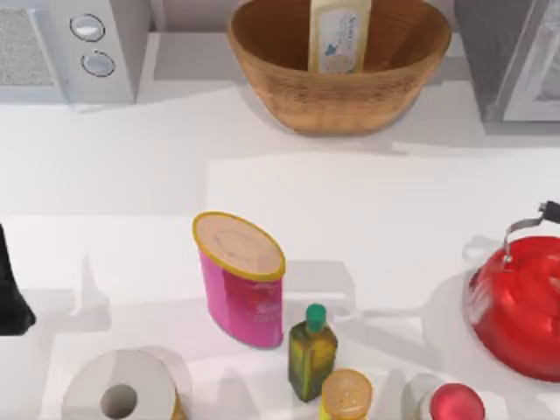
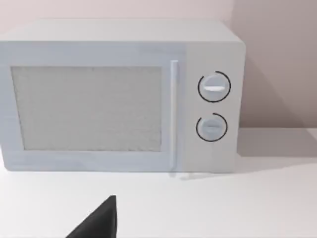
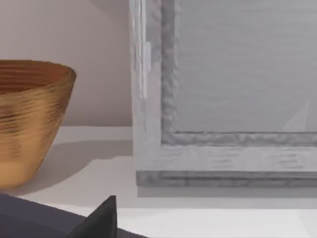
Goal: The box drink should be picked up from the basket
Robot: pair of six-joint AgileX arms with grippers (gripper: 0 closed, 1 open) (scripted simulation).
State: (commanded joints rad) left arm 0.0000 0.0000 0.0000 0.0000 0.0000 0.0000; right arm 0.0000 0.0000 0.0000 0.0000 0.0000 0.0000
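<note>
Clearly nothing is done yet: the box drink (image 1: 339, 35) stands upright inside the basket (image 1: 341, 96), ungrasped; whether my grippers are spread, I cannot tell.

Box drink (image 1: 339, 35) stands upright inside the basket (image 1: 339, 96), at the bench (image 1: 367, 201) rear centre. Microwave (image 1: 74, 48) sits rear left. Canister (image 1: 241, 278) stands front centre — bottle (image 1: 311, 352) and jar (image 1: 346, 395) just right of it. Kettle (image 1: 518, 306) at far right; paper roll (image 1: 121, 389) front left.
</note>
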